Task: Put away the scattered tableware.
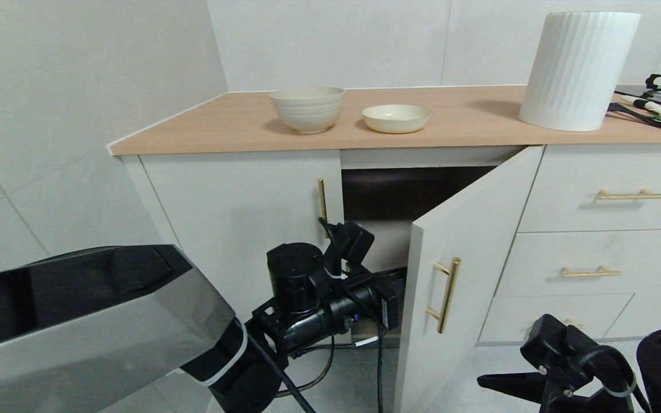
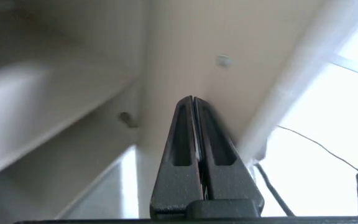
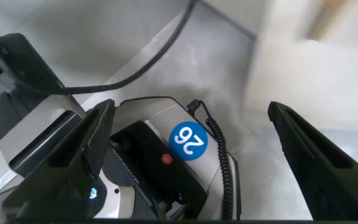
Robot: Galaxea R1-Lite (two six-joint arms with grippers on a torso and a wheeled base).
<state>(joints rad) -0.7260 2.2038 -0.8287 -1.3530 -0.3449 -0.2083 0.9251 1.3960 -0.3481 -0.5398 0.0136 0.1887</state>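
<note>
On the wooden countertop (image 1: 468, 123) stand a deep cream bowl (image 1: 307, 109) and, to its right, a shallow cream dish (image 1: 396, 118). Below them the cabinet door (image 1: 468, 258) is swung open onto a dark compartment. My left arm (image 1: 330, 287) is low in front of that opening, its fingers hidden behind the door. My left gripper (image 2: 193, 102) is shut with nothing in it, close to a pale cabinet panel. My right gripper (image 3: 189, 112) hangs open and empty near the floor, in front of the drawers (image 1: 482, 380).
A tall white ribbed container (image 1: 580, 69) stands on the counter's right part, with several utensils (image 1: 660, 100) beyond it. Drawers with gold handles (image 1: 632, 195) fill the right side. The left cabinet door (image 1: 238, 212) is closed, and a tiled wall bounds the left.
</note>
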